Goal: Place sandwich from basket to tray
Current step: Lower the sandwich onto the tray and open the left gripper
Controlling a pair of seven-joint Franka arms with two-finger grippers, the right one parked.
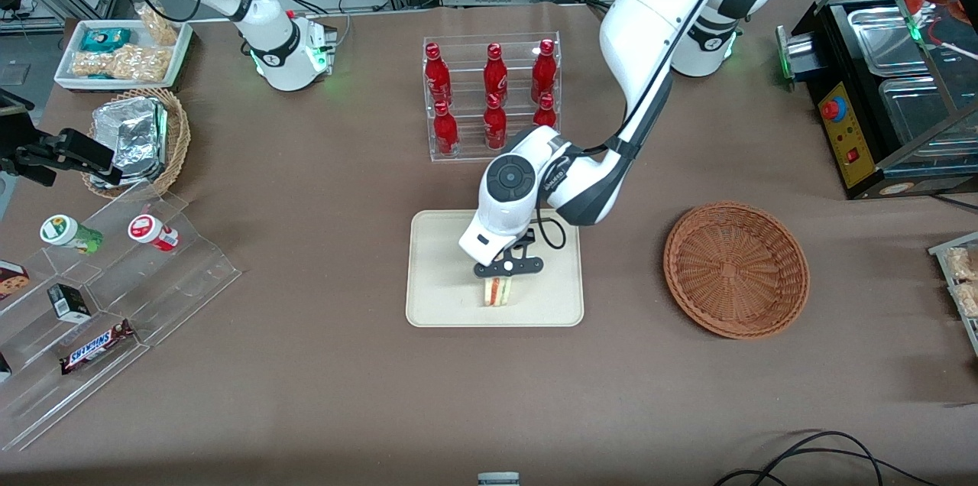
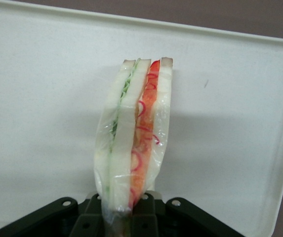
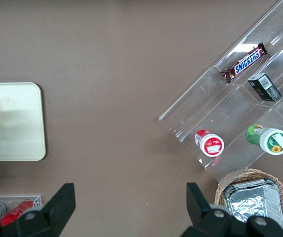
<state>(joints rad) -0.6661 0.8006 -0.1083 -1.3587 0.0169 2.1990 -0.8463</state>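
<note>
My left gripper (image 1: pixel 499 281) is down over the cream-beige tray (image 1: pixel 435 306), shut on the sandwich (image 1: pixel 497 293). The sandwich is a clear-wrapped wedge of white bread with green and red-orange layers. It stands on edge over the part of the tray nearer the front camera; I cannot tell whether it touches the tray. In the left wrist view the sandwich (image 2: pixel 134 138) sticks out from between the black fingers (image 2: pixel 148 215) of the gripper (image 2: pixel 124 215), with the tray (image 2: pixel 42 98) under it. The reddish-brown wicker basket (image 1: pixel 735 269) sits empty beside the tray, toward the working arm's end.
A clear rack of red bottles (image 1: pixel 493 92) stands farther from the front camera than the tray. Toward the parked arm's end are a stepped acrylic display of snacks (image 1: pixel 114 280), a tan basket of foil packets (image 1: pixel 141 138) and a white snack tray (image 1: pixel 122 54). A black appliance (image 1: pixel 879 111) stands at the working arm's end.
</note>
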